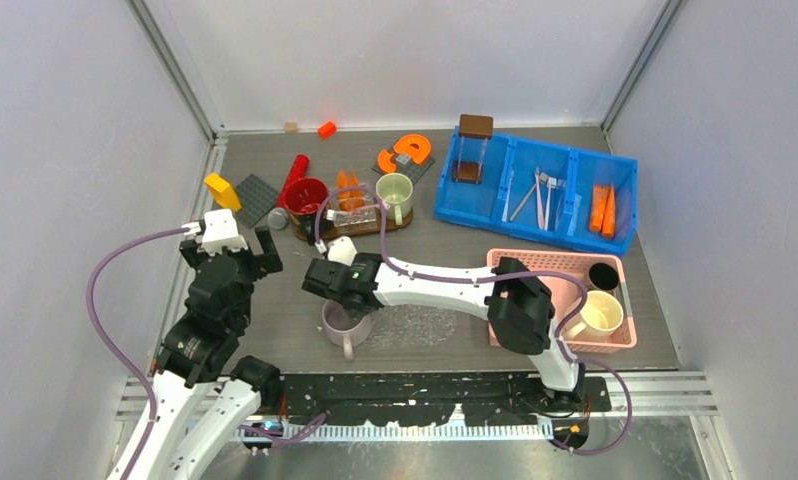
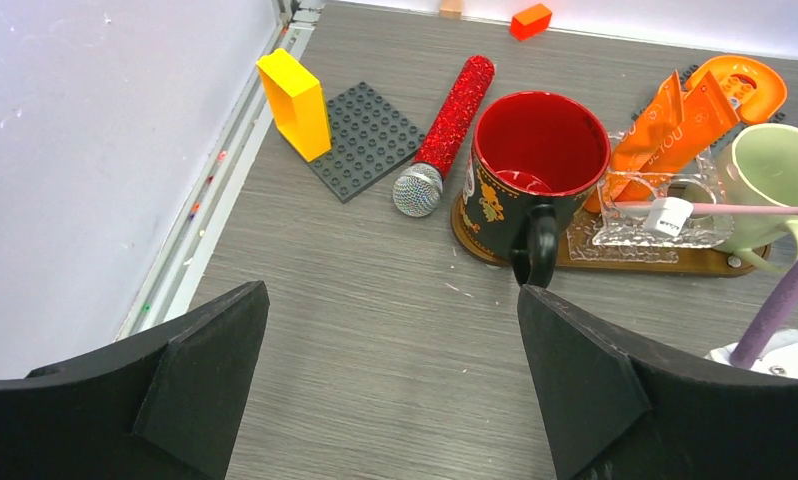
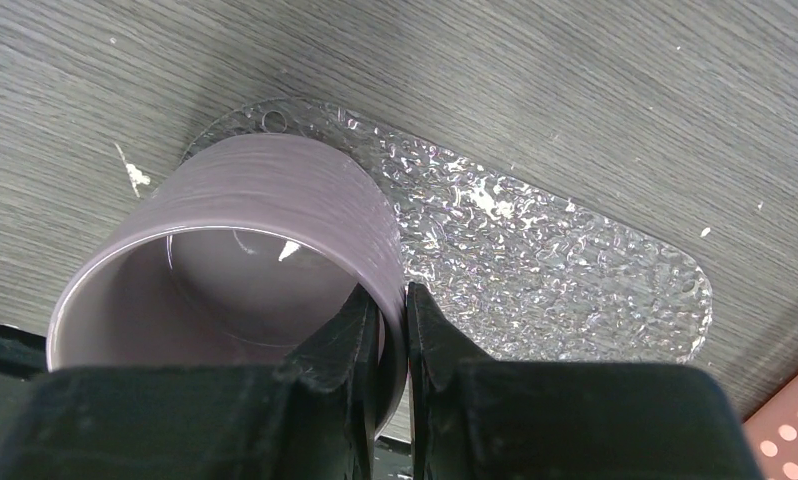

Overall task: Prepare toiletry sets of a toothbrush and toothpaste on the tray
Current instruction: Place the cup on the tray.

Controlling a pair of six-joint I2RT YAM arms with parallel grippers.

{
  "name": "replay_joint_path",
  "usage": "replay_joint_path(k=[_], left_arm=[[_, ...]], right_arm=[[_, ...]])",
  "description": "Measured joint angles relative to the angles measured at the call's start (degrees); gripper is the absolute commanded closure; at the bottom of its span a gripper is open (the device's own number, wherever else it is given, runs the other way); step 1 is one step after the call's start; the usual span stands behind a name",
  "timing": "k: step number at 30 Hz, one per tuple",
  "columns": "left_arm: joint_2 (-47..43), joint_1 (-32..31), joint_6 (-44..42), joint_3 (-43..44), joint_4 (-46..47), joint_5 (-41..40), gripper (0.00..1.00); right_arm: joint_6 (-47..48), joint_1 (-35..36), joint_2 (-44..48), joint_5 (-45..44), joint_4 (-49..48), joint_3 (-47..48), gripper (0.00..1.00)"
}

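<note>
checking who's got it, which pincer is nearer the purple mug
Right. The right pincer clamps the purple mug's rim; the left pincer hangs open, apart from it, off to its left.

White arm links (image 1: 435,288), black joint housings (image 1: 520,312), looping purple cables (image 2: 778,305), matte black wedge-shaped claw fingers (image 2: 195,390)

red mug (image 2: 541,140), sequined microphone (image 2: 451,118), possibly Lego baseplate (image 2: 368,137)

L tool (image 2: 385,300) open, R tool (image 3: 393,300) tight on mug (image 3: 275,185)
</note>
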State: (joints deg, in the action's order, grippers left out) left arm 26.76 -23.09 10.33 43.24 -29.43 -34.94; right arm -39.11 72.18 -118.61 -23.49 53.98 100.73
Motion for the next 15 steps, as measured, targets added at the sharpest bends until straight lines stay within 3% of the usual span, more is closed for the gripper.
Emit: replay_joint_path(k=[2, 10, 15], left_arm=[[0.0, 0.0, 0.0, -0.04, 0.0, 0.04, 0.0], [0.24, 0.24, 0.04, -0.11, 0.0, 0.63, 0.0], [0.39, 0.24, 0.13, -0.11, 0.02, 1.16, 0.0]], right_arm=[[0.0, 0.0, -0.44, 0.02, -0.13, 0.0, 0.96], [-0.13, 0.04, -1.16, 0.0, -0.46, 0.0, 0.56], [-0.33, 0.11, -1.03, -0.59, -1.31, 0.0, 0.43]])
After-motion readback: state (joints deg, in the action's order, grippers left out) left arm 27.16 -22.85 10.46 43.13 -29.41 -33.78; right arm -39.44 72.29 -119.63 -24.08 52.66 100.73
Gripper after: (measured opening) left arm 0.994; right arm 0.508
